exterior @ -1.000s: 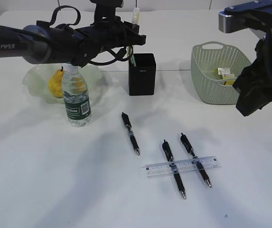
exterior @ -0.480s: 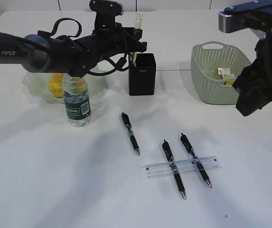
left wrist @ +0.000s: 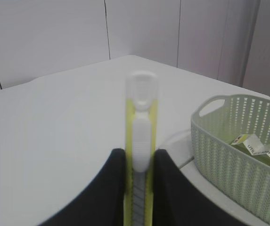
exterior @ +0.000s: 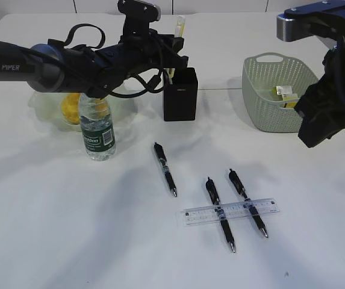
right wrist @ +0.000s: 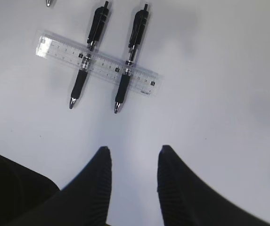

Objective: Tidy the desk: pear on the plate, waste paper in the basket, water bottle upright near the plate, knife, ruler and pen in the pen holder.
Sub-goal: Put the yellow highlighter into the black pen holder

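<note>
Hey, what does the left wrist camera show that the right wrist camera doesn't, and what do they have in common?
Only the left wrist view shows the yellow utility knife clamped upright between the left gripper fingers, plus the basket with waste paper inside. Only the right wrist view shows the clear ruler lying across two pens, under the open, empty right gripper. Both show the white table and their own dark fingers.
</note>
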You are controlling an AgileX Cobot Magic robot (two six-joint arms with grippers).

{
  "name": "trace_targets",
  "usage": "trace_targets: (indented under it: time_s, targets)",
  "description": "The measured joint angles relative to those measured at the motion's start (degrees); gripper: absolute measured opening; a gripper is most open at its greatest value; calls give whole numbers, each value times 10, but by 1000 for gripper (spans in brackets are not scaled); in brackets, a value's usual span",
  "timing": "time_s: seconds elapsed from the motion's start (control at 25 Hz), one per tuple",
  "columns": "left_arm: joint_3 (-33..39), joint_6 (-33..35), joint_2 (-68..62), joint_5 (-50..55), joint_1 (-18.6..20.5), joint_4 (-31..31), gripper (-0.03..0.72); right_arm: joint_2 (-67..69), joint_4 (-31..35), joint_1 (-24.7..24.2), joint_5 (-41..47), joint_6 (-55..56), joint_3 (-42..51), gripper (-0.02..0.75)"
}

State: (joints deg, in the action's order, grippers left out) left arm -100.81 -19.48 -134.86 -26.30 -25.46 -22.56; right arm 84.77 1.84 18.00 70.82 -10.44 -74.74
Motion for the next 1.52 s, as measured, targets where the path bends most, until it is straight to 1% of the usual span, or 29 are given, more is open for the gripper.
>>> trace_targets:
  time_s: [1.04,1.32,1.52]
  targets:
    - [0,0,-5,-16,0,-2,103,0,4,0,0,0,0,252]
    - [0,-19,-5,-26,0,-40,103,0,4,0,0,0,0,251]
    - [0,-22,-6,-30,0,-43,103,0,4,0,0,0,0,251]
